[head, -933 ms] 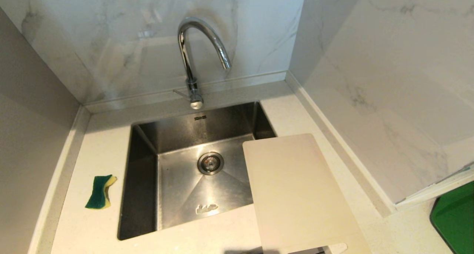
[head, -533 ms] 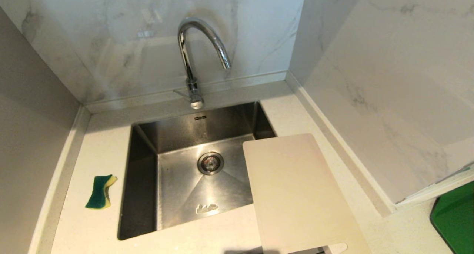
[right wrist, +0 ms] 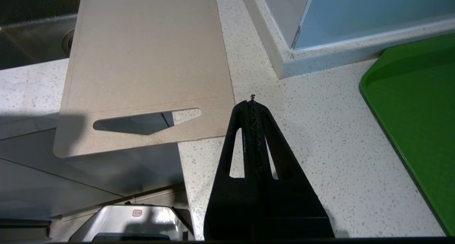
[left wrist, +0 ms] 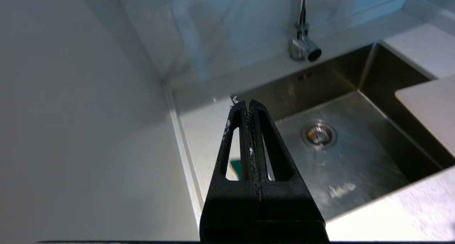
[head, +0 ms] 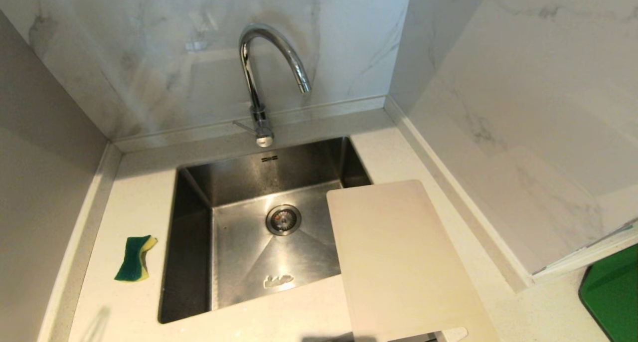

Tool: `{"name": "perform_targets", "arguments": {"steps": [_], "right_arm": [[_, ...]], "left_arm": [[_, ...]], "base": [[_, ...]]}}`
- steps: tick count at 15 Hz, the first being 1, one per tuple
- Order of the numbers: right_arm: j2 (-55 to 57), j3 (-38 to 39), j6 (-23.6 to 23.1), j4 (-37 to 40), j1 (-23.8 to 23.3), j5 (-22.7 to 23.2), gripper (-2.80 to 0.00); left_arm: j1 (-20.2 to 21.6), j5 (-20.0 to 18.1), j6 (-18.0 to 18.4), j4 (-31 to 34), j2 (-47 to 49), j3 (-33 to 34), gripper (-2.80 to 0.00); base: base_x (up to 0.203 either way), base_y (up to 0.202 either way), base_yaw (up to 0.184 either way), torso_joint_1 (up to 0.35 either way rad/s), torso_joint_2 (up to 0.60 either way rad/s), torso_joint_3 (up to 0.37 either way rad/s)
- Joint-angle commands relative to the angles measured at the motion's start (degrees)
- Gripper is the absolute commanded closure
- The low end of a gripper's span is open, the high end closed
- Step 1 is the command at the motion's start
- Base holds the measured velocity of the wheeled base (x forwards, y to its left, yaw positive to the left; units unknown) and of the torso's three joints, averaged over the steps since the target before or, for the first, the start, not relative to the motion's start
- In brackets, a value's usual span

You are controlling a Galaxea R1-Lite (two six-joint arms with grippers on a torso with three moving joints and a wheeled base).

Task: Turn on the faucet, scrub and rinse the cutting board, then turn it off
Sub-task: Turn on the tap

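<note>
The faucet (left wrist: 303, 41) stands ahead of the clenched left gripper (left wrist: 247, 102) — probably the nearer arm; right gripper (right wrist: 252, 101) clenched too.

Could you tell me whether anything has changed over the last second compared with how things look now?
Yes, the left gripper has risen and shifted sideways. A faint blur has appeared at the head view's bottom-left edge, too vague to identify. The faucet, the cutting board partly over the sink, the sponge and the green tray lie as before. No water is visible at the faucet.
</note>
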Motion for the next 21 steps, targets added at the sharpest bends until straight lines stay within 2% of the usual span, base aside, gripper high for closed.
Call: {"name": "perform_targets", "arguments": {"steps": [1,6,12,18,21], "right_arm": [[0.00,-0.02,-0.54,-0.06,0.10,0.35,0.00],[0.00,0.17,-0.40,-0.19,0.11,0.18,0.00],[0.00,0.17,-0.40,-0.21,0.11,0.18,0.00],[0.00,0.17,-0.40,-0.23,0.11,0.18,0.00],[0.00,0.17,-0.40,-0.19,0.11,0.18,0.00]], "left_arm": [[0.03,-0.16,1.67,0.01,9.54,-7.47,0.00],[0.07,-0.26,3.67,0.05,20.14,-20.99,0.00],[0.09,0.47,7.33,0.06,27.99,-27.83,0.00],[-1.15,1.24,9.71,0.54,46.27,-41.72,0.00],[-3.50,5.36,9.17,2.24,56.59,-52.94,0.00]], "base": [[0.000,0.000,0.000,0.000,0.00,0.000],[0.000,0.000,0.000,0.000,0.00,0.000],[0.000,0.000,0.000,0.000,0.00,0.000],[0.000,0.000,0.000,0.000,0.00,0.000],[0.000,0.000,0.000,0.000,0.00,0.000]]}}
